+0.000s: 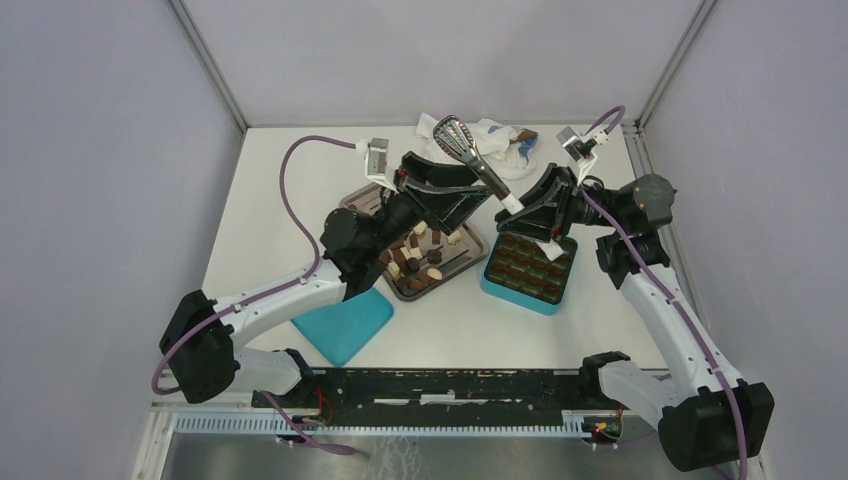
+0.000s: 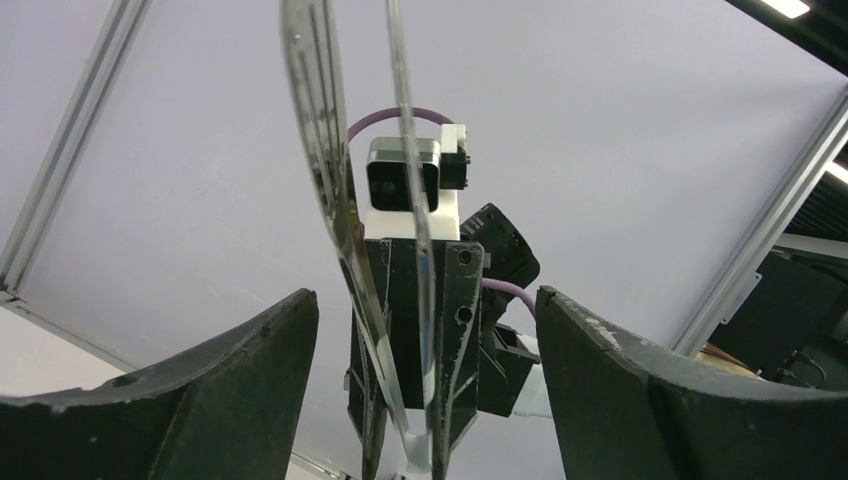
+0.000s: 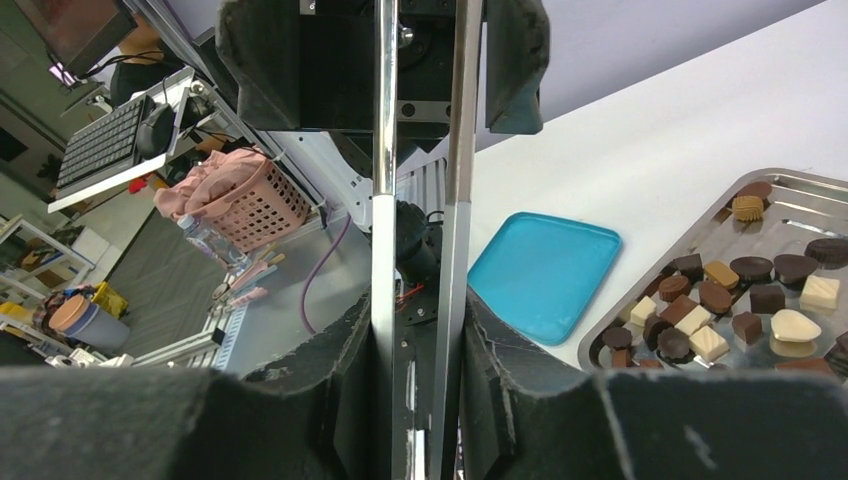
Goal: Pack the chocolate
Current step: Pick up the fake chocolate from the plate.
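Nearest the right wrist lens, the right gripper (image 3: 418, 345) is clamping the 2 steel arms of the tongs (image 3: 384, 200), its jaws closed down to the tool's width. Opposite it, the left gripper (image 2: 425, 300) is standing wide open around the same tongs, its fingers (image 2: 240, 350) showing no contact with them. Many dark, light-brown and cream pieces of chocolate (image 3: 715, 300) are lying loose in the steel tray (image 3: 790, 178), near the teal lid (image 3: 545, 270). Under the right gripper, the teal box (image 1: 497, 285) is showing a dark grid; whether any cell is filled cannot be told. Packing is judged to be barely under way, with most pieces waiting in the tray.
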`<action>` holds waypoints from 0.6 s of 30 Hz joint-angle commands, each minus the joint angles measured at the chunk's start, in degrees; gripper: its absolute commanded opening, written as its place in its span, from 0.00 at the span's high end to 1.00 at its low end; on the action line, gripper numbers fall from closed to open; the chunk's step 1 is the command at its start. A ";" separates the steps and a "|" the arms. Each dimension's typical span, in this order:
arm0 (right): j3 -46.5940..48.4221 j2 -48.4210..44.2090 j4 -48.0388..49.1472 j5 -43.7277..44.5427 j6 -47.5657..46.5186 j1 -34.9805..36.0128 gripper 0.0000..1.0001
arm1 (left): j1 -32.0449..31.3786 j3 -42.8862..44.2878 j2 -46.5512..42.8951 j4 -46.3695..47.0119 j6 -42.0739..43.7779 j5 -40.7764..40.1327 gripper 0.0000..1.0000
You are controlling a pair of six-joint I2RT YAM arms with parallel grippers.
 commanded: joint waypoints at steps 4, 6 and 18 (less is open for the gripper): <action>-0.24 -0.82 4.40 -0.14 1.27 0.09 0.64 | 0.18 5.18 3.40 0.57 -1.47 -1.99 0.26; -0.42 -0.79 4.41 -0.14 1.34 0.08 0.63 | 0.27 5.36 3.97 1.35 -2.27 -2.07 0.32; -1.28 0.15 4.37 -0.21 2.27 0.12 0.54 | 0.73 4.31 4.82 4.24 -5.00 -3.54 0.76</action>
